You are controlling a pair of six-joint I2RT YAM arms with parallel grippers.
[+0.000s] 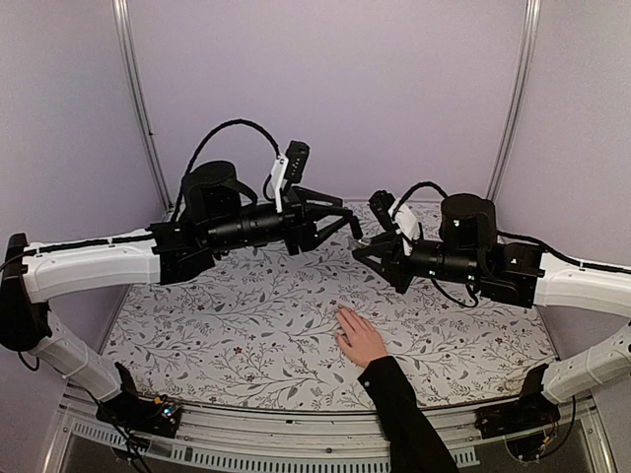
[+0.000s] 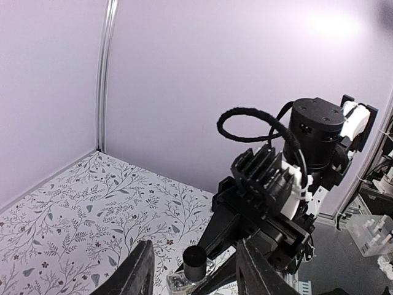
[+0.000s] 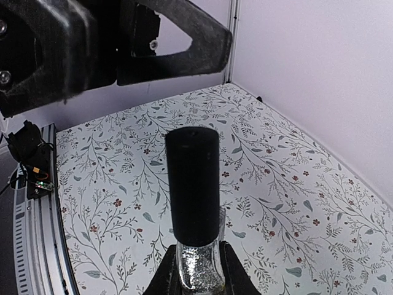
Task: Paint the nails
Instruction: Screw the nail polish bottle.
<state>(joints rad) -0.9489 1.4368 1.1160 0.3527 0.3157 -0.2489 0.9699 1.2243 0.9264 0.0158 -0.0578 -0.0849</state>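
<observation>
A light-skinned hand point(image 1: 359, 339) with a black sleeve lies flat on the flowered tablecloth at the front centre. Its nails are too small to make out. Above it and further back, my right gripper point(image 1: 363, 246) is shut on a small glitter-filled bottle point(image 3: 198, 273) with a tall black cap point(image 3: 193, 184), gripping the glass. My left gripper point(image 1: 350, 225) faces it from the left, open. In the left wrist view its fingers point(image 2: 140, 270) stand on either side of the cap point(image 2: 196, 263) without touching it.
The flowered tablecloth point(image 1: 227, 325) covers the table. Purple walls close in at the back and sides, with metal poles point(image 1: 138, 99) in the back corners. Both arms hang over the middle of the table, above and behind the hand.
</observation>
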